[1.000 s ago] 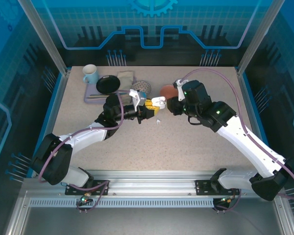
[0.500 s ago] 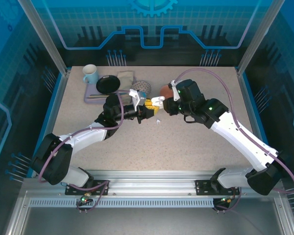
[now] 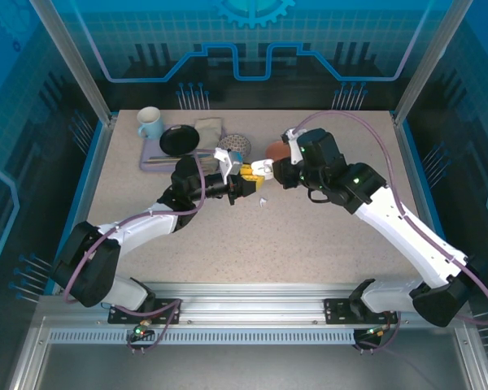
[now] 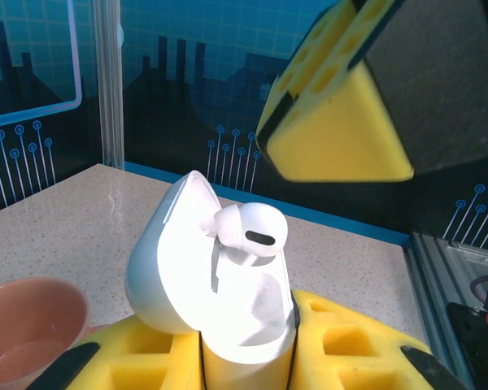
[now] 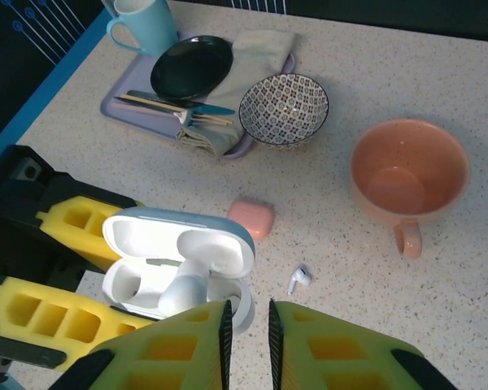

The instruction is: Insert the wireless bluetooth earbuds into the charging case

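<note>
My left gripper (image 4: pixel 248 357) (image 3: pixel 246 180) is shut on the white charging case (image 4: pixel 228 292) (image 5: pixel 175 264), whose lid stands open. One white earbud (image 4: pixel 248 231) (image 5: pixel 179 292) sits tilted in the case's slot, its head sticking out. Just above the case hovers my right gripper (image 5: pixel 247 307) (image 3: pixel 270 168). Its yellow fingers (image 4: pixel 342 106) stand a narrow gap apart with nothing between them. A second white earbud (image 5: pixel 298 279) (image 3: pixel 263 201) lies loose on the table in front of the case. A closed salmon-pink case (image 5: pixel 251 218) lies just beyond it.
A lilac tray (image 5: pixel 114 101) at the back left carries a blue mug (image 5: pixel 142 24), a black plate (image 5: pixel 191 67), a folded cloth and cutlery. A patterned bowl (image 5: pixel 284 107) stands beside it, and a salmon cup (image 5: pixel 407 175) sits to the right.
My right gripper has shifted a little left toward the open case, and its jaws have narrowed slightly. The left arm has held still with the case.
</note>
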Tool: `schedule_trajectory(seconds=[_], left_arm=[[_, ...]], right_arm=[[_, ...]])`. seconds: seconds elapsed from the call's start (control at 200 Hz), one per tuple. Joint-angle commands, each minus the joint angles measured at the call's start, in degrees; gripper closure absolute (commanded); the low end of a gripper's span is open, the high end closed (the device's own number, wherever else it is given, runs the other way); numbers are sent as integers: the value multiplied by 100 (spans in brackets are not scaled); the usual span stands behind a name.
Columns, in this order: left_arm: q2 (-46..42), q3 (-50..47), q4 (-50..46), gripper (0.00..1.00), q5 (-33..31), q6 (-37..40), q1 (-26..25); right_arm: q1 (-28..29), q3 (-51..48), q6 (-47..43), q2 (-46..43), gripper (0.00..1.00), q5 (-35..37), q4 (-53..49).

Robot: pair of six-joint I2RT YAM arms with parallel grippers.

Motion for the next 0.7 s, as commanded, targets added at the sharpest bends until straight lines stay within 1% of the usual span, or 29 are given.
schedule_trajectory(seconds=[0.0,0.235,0.695], left_arm=[[-140,53,212,100,106,156,-45],[-122,93,212,100,97,156,-42],[-95,93,253,100,63,173,-38]], right_arm=[[-42,270,-117,99,79,-131,12],[-8,329,-148,308,81,-363,14],[28,-34,-126,144,82,-641,-198]])
